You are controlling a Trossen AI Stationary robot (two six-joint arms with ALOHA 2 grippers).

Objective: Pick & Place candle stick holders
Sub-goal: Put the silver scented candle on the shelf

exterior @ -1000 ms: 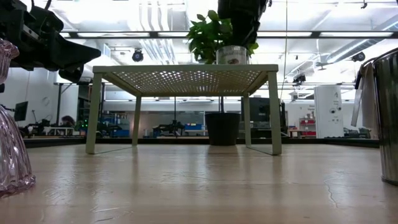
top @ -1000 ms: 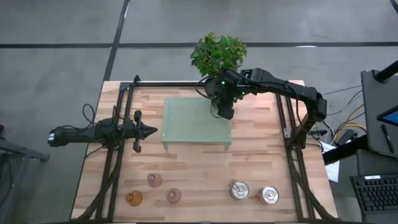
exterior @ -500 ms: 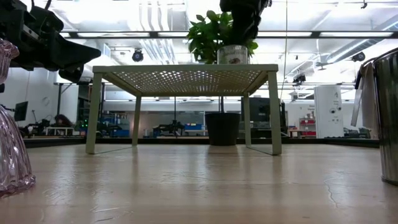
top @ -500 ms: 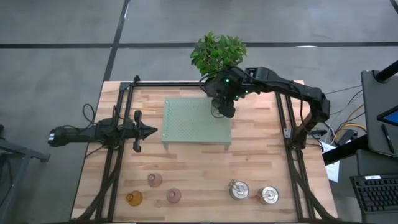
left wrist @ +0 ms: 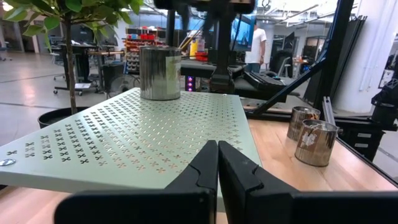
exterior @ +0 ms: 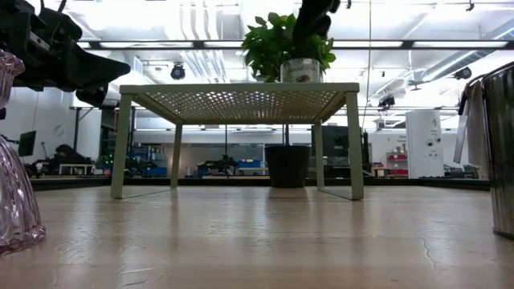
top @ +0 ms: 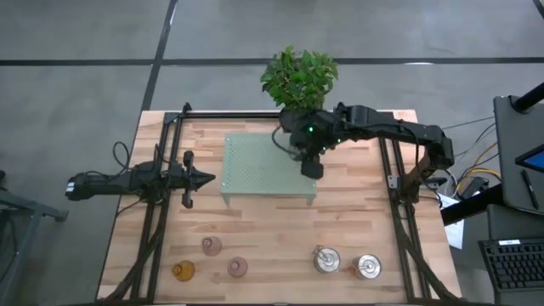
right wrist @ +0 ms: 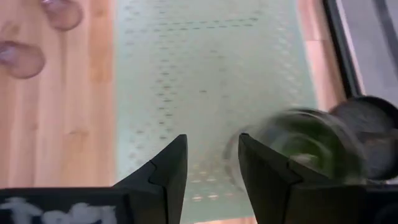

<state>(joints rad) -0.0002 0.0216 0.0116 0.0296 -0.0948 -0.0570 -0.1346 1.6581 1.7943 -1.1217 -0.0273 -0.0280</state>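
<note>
One silver candle stick holder (left wrist: 160, 71) stands upright on the pale green perforated stand (top: 263, 170), near its far right corner (exterior: 301, 70). My right gripper (right wrist: 211, 146) hovers open above the stand, just clear of that holder (right wrist: 305, 149), with nothing between its fingers. Two more silver holders (top: 326, 259) (top: 367, 267) stand on the table at the near right. Three glass holders (top: 212, 246) (top: 238, 267) (top: 183, 270) stand at the near left. My left gripper (top: 204, 178) waits shut and level, left of the stand.
A leafy plant in a black pot (top: 297, 75) stands just inside the table's far edge, behind the stand. Black frame rails (top: 161, 229) run along the table's left and right sides. Bare wood lies between the stand and the holders near the front edge.
My right gripper has risen off the silver holder on the stand and drawn back toward the table's near edge, tipping a little. The holder stays upright where it stood.
</note>
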